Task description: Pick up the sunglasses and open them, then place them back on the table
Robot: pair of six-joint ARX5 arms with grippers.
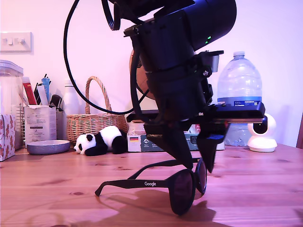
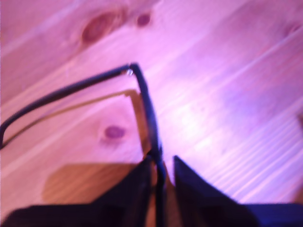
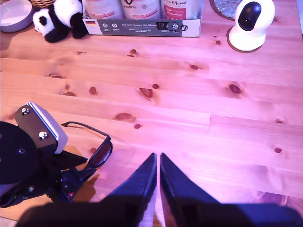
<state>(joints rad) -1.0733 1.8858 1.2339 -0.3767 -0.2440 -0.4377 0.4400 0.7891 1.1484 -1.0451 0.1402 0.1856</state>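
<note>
— First end effector (image 2: 162, 166), state?
— Opening around the sunglasses (image 2: 147, 109): its two dark fingers stand either side of the front frame with a clear gap between them. In the exterior view the same end effector (image 1: 198, 163) comes down from above onto the top rim of the lenses.

— Sunglasses (image 1: 184, 187), position?
— On the near part of the counter (image 1: 265, 189), lenses upright, both temple arms unfolded and running toward the exterior view's left. White "Google" shows on the nearer arm. Whether the lower rim touches the wood I cannot tell; a shadow lies right under it.

— Second end effector (image 3: 157, 163)?
— Fingers pressed together, nothing between them. It hangs above bare planks (image 3: 213, 132), near the sunglasses (image 3: 99, 151) but apart from them.

— Open room?
— Bare wood on every side of the frame, widest toward the exterior view's right.

— Edges?
— Far edge, along the wall, is lined, well apart from the sunglasses: bowl (image 1: 47, 147), wicker basket (image 1: 94, 118), panda toy (image 1: 102, 141), carton (image 1: 139, 142), water bottle (image 1: 239, 80), white camera (image 1: 262, 136).
</note>
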